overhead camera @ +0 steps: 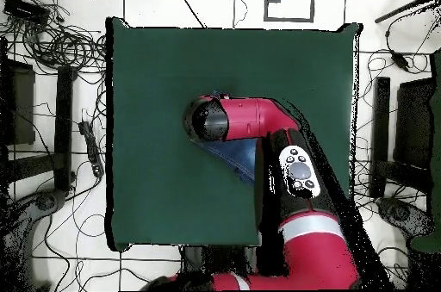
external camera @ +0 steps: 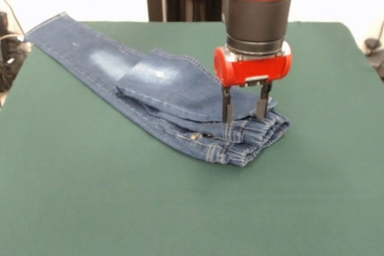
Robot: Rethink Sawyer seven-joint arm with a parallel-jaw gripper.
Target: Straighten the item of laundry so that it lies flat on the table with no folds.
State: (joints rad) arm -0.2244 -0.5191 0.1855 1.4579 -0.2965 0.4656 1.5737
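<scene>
End effector (external camera: 245, 112) seemingly open over folded jeans (external camera: 180, 97)

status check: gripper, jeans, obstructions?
Gripper open, fingers straddling the folded leg edge near the waistband. Jeans still folded over on the table. Nothing else in the way.

No text, label, brand, number or sign can be read in either view. The jeans (external camera: 162, 97), the table (external camera: 120, 208) and the red arm (overhead camera: 258, 121) bear no legible marking. The buttons on the arm's control panel (overhead camera: 299, 170) may carry symbols, but none can be read.
</scene>
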